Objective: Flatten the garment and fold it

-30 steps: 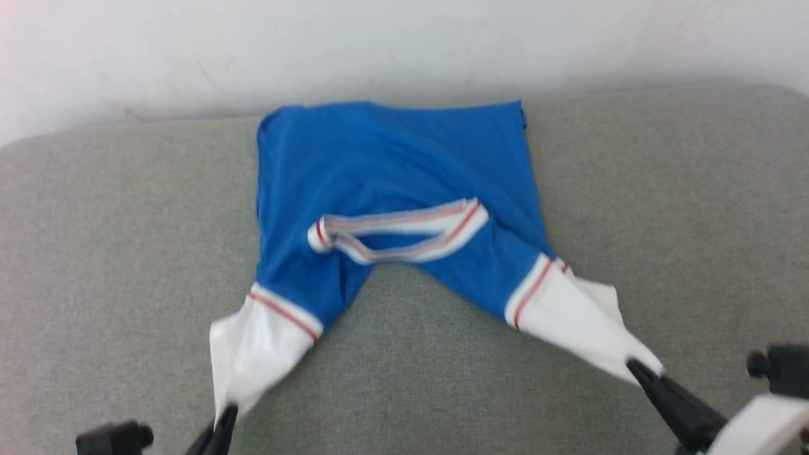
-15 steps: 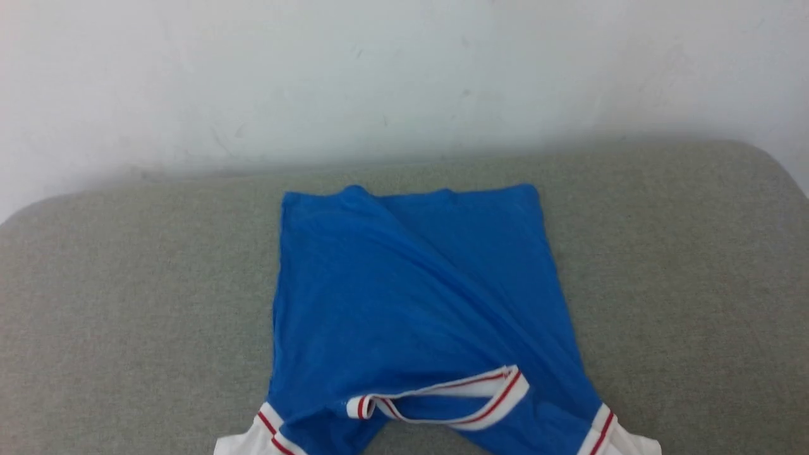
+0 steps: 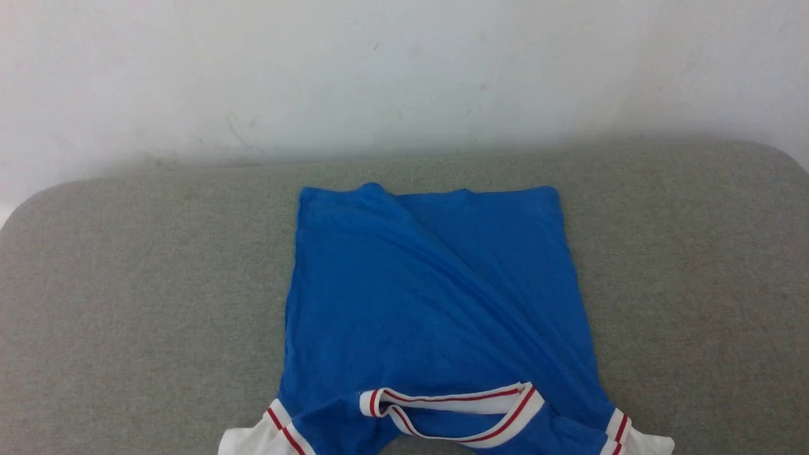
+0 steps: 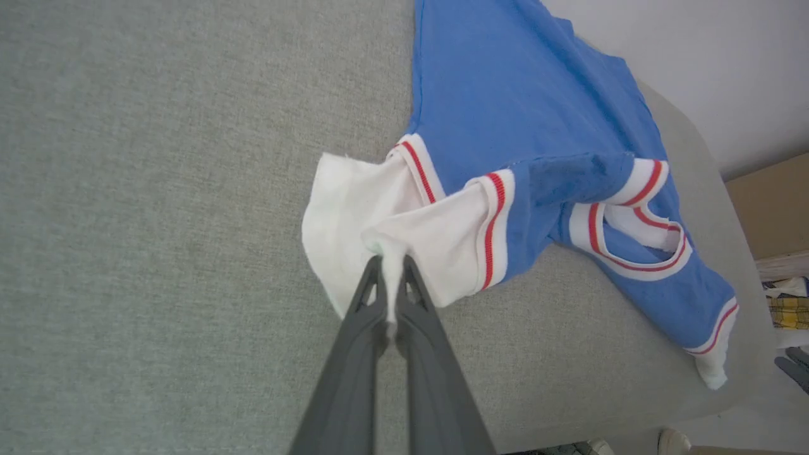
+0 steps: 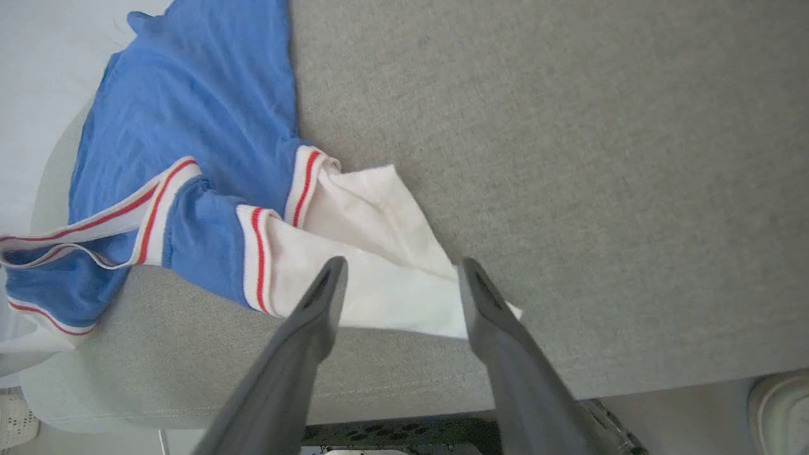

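Note:
The garment point(image 3: 430, 297), a bright blue jersey with white sleeves and red-and-white striped trim, lies on the grey padded table point(image 3: 126, 303), hem toward the wall, collar point(image 3: 455, 411) near the bottom of the head view. In the left wrist view my left gripper point(image 4: 392, 268) is shut on a pinch of the white sleeve point(image 4: 404, 234). In the right wrist view my right gripper point(image 5: 401, 268) stands open, fingers apart over the other white sleeve point(image 5: 373, 265), which rests loose near the table's front edge.
A white wall point(image 3: 404, 69) rises behind the table. The table's front edge point(image 5: 404, 392) lies just below the right gripper, with floor beyond. A cardboard box point(image 4: 768, 208) and clutter stand off the table's side in the left wrist view.
The head camera has tilted up, so both grippers left its view. My right gripper has opened and let go of the right sleeve. The left gripper still holds its sleeve.

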Robot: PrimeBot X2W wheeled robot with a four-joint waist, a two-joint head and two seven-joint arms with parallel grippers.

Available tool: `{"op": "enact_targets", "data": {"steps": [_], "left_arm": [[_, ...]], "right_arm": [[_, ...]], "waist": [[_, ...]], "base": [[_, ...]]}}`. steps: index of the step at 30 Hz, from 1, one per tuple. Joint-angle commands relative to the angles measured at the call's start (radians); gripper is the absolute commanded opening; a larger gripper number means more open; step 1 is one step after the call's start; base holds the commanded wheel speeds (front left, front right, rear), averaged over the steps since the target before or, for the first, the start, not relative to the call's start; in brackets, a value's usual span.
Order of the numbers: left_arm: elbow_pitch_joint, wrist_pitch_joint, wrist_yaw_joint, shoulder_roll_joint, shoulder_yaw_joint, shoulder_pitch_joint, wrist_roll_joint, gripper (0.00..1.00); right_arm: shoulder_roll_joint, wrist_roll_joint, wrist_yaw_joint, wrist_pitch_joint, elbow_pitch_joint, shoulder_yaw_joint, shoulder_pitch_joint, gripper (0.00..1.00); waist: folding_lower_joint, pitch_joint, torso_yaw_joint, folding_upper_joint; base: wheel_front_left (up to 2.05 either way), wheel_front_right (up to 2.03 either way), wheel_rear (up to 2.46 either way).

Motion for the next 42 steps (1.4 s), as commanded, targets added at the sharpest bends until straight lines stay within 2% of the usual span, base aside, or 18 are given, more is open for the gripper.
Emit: {"op": "enact_targets", "data": {"steps": [1,6,10,15,22,28,33,42], "left_arm": [[-0.022,-0.008,-0.009,-0.004,-0.004,-0.027,0.005,0.0],[-0.095,-0.002,-0.005,0.015,-0.006,-0.058,0.03,0.0],[-0.142,0.006,0.0,0.024,-0.014,-0.089,0.047,0.0],[-0.184,0.006,-0.007,0.027,-0.035,-0.149,0.068,0.0],[-0.208,0.001,-0.019,0.025,-0.071,-0.232,0.101,0.0],[-0.208,-0.012,-0.037,0.014,-0.107,-0.285,0.114,0.0],[-0.178,-0.022,-0.045,0.002,-0.124,-0.313,0.115,0.0],[-0.141,-0.038,-0.056,-0.006,-0.144,-0.345,0.122,0.0]], "right_arm": [[-0.009,-0.003,-0.001,-0.018,-0.044,-0.002,-0.061,1.0],[-0.045,0.004,-0.001,-0.043,-0.218,-0.046,-0.303,1.0],[-0.057,-0.045,-0.001,0.003,-0.239,-0.082,-0.596,1.0],[-0.107,-0.201,-0.001,0.082,-0.09,-0.034,-0.974,1.0],[-0.066,-0.36,-0.001,0.224,0.226,-0.003,-1.301,1.0],[-0.017,-0.508,-0.001,0.349,0.387,-0.023,-1.354,1.0],[-0.012,-0.506,-0.001,0.426,0.407,-0.002,-1.312,1.0],[-0.033,-0.544,-0.001,0.436,0.402,-0.049,-1.262,1.0]], "waist": [[0.0,0.015,0.002,0.0],[0.0,0.081,-0.001,0.0],[0.0,0.15,0.006,0.0],[0.0,0.255,0.032,0.0],[0.0,0.391,0.107,0.0],[0.0,0.461,0.172,0.0],[0.0,0.491,0.206,0.0],[0.0,0.529,0.247,0.0]], "base": [[0.0,0.0,0.0],[0.0,0.0,0.0],[0.0,0.0,0.0],[0.0,0.0,0.0],[0.0,0.0,0.0],[0.0,0.0,0.0],[0.0,0.0,0.0],[0.0,0.0,0.0]]}}
